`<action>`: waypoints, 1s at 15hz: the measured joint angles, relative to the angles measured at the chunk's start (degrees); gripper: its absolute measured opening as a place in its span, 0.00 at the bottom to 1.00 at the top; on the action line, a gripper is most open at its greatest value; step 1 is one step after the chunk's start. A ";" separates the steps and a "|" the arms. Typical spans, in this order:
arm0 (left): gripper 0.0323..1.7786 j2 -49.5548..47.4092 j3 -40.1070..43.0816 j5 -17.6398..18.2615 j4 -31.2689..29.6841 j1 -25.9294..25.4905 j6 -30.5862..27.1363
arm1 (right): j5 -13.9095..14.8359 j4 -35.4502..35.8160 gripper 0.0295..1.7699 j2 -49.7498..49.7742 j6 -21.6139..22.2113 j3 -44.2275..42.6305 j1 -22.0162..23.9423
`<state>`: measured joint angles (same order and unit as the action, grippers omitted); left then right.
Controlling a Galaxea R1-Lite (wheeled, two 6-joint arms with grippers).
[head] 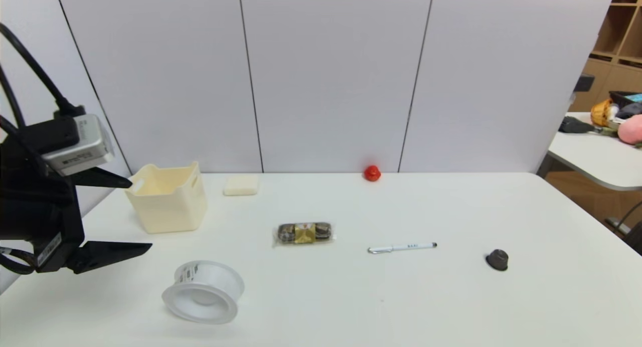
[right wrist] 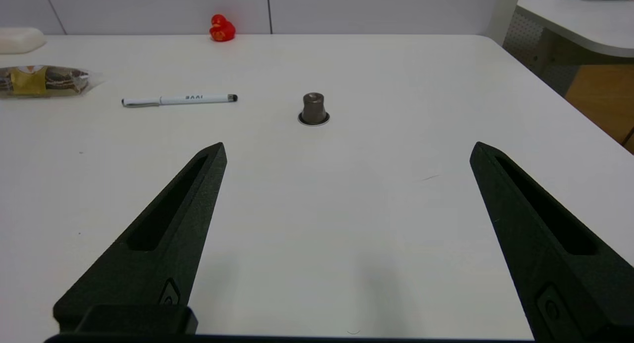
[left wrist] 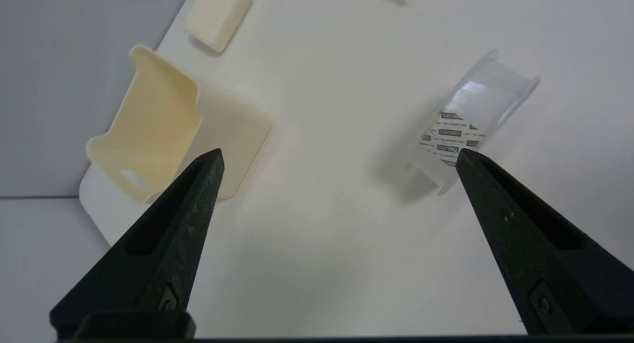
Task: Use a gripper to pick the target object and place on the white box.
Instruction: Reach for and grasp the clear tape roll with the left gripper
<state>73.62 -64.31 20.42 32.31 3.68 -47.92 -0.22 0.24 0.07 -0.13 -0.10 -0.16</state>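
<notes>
Under and around the left pincer [head: 141, 214], seeing the table [head: 326, 307] spreading. Hanging wide open with nothing between the fingers, so apparently lining up for the pick, with lifting and placing remaining. Just beyond the pincer, finding the white bin [head: 175, 211] standing upright, mouth upward. Nearer the robot than the pincer and to its right, finding the plastic cup [head: 215, 279] lying tipped on the table, untouched. Probably needing to move rightward and down next, straddling the cup's round wall before closing; risking a skid or roll on poor contact. Then likely swinging back over the bin and letting go. Idling out of the head view, at the right arm's end, holding the right pincer [right wrist: 349, 145] spread wide and bare.

Losing part of the bin and a bit of the cup behind the left fingers in the wrist view; missing the bin's floor altogether.
</notes>
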 joint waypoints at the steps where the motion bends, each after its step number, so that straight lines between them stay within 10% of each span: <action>1: 0.95 2.34 -2.51 1.66 3.08 0.22 -3.95 | 0.00 0.02 0.96 0.00 -0.02 0.00 0.00; 7: 0.95 14.01 -14.60 6.17 20.33 5.33 -18.72 | -0.05 0.00 0.96 0.00 0.00 0.00 0.00; 15: 0.95 23.21 -17.70 5.77 22.38 12.85 -19.25 | -0.02 -0.02 0.96 0.00 -0.02 0.00 0.00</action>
<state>96.83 -82.01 26.19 54.69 16.53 -67.17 -0.24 0.22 0.07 -0.16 -0.10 -0.16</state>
